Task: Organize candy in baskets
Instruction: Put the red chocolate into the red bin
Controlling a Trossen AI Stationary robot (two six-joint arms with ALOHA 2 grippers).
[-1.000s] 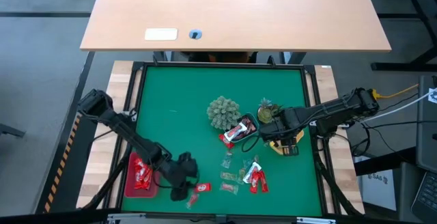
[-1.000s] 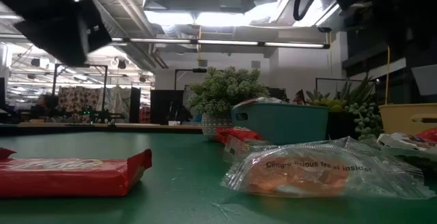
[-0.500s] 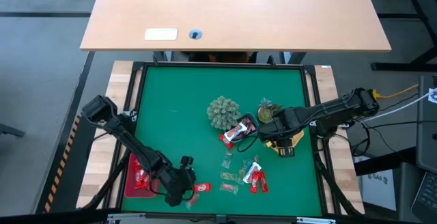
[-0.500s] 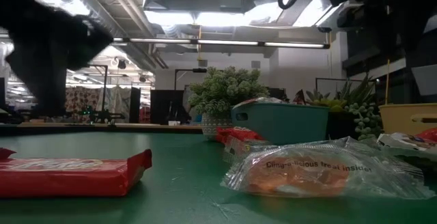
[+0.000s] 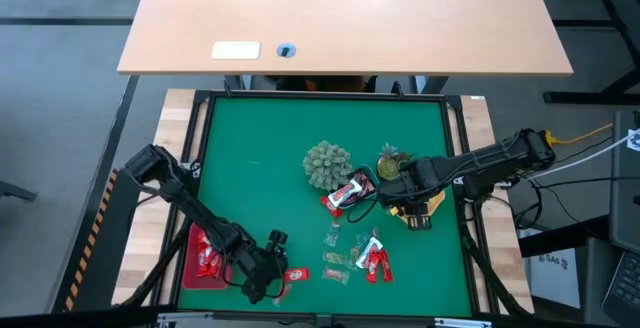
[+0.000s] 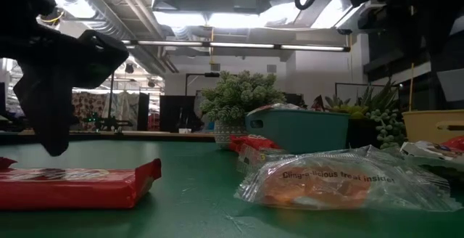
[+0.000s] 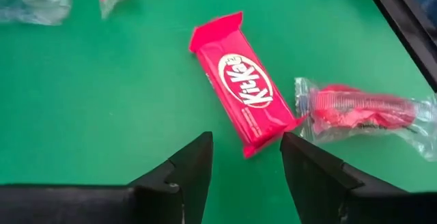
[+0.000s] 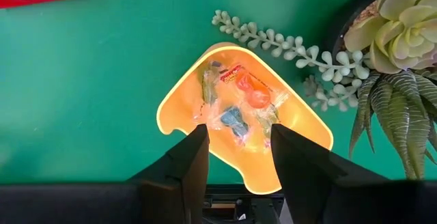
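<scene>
One red bar (image 5: 296, 275) lies just ahead of your left pincer (image 5: 262, 284) in the high view, far from the right pincer (image 5: 408, 208), spread above the yellow basket (image 5: 428, 216). Left wrist view: fingers spread, bar's (image 7: 244, 82) long axis slanting away, near end between the tips.

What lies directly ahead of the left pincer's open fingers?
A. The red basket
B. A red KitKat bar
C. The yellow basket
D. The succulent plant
B: in the left wrist view the red KitKat bar lies on the green mat just beyond the open left pincer.

Glossy red candy wrapper (image 7: 246, 84), matt mat (image 7: 102, 101)
</scene>
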